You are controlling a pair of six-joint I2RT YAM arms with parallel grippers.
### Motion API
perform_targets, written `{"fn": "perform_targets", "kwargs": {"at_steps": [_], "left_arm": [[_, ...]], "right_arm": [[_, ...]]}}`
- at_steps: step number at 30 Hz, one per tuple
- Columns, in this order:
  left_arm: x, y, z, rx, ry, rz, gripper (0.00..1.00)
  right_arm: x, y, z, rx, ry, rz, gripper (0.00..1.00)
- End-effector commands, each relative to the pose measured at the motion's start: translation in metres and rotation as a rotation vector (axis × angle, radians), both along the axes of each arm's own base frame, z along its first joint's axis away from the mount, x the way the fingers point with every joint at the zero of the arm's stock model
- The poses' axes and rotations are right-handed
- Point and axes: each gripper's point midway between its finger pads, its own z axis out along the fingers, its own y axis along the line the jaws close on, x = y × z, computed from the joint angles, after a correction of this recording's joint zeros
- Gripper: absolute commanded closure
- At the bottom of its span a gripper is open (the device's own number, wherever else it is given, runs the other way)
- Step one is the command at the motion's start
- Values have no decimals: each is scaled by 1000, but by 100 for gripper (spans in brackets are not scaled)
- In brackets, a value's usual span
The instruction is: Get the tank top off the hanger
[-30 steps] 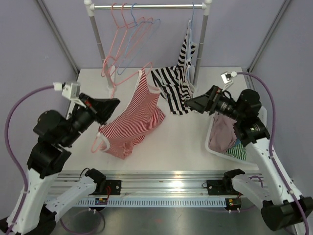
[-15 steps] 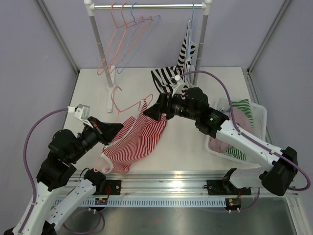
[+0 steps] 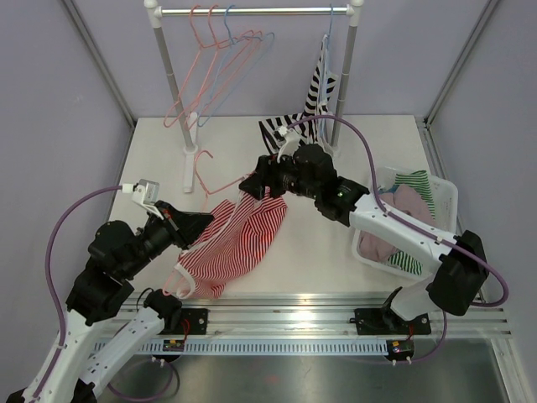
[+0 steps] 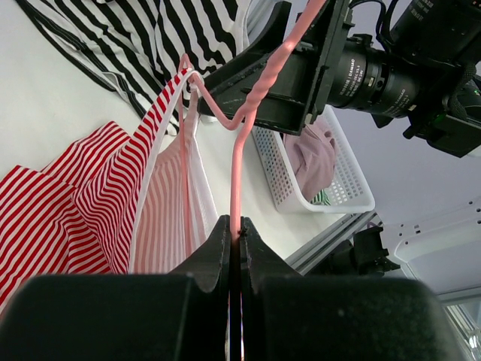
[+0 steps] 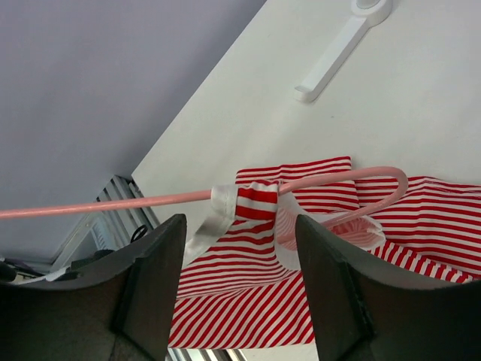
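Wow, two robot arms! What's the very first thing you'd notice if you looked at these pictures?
The red-and-white striped tank top jumps out first, spread in the middle of the white table with its strap looped on a pink wire hanger. The left gripper pinches that hanger from one side, while the open right gripper faces the strap from the other. Behind them, a black-and-white striped garment droops from the clothes rack.

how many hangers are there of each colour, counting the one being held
pink hangers: 3, two on the rail, one in the left tool
blue hangers: 2, both on the rail
total: 5
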Motion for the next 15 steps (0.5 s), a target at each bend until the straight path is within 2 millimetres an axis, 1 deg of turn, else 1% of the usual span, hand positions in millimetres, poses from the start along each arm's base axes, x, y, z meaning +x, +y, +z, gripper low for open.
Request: {"fn": "perform_targets", "kwargs": {"at_steps": [1, 2, 3, 4, 5, 7, 8, 9, 10, 11, 12, 13, 14, 15], "left_arm": [[-3, -6, 15, -34, -45, -35, 100], [-3, -5, 14, -30, -44, -35, 100], [-3, -5, 15, -30, -44, -34, 100], [-4, -4, 15, -28, -44, -31, 100], [-4, -4, 16, -28, -47, -31, 100], [-5, -3, 17, -26, -50, -30, 100], [-5, -2, 16, -18, -49, -26, 100], [-4, -1, 16, -11, -49, -23, 100], [-4, 1, 18, -8, -55, -14, 100], [-4, 2, 15, 8, -51, -9, 100], [-4, 4, 14, 18, -50, -4, 100], [-4, 5, 11, 32, -42, 0, 100], [-4, 6, 12, 45, -45, 0, 100], [-5, 6, 11, 50, -41, -5, 100]], "right_arm": [[16, 4, 24, 22, -102, -41, 34], [17, 5, 21, 16, -99, -41, 38], [16, 6, 20, 15, -101, -36, 48], [17, 6, 18, 12, -101, -37, 51], [18, 7, 17, 12, -101, -38, 57], [20, 7, 17, 6, -110, -39, 79], [20, 6, 16, -3, -109, -46, 88], [24, 4, 15, -14, -117, -66, 100], [25, 2, 15, -22, -121, -78, 100], [28, -2, 17, -27, -132, -98, 100], [32, -11, 8, -79, -137, -134, 100], [34, -15, 6, -98, -144, -148, 100], [41, -28, 1, -140, -146, -204, 100], [53, -41, -2, -182, -156, -273, 100]]}}
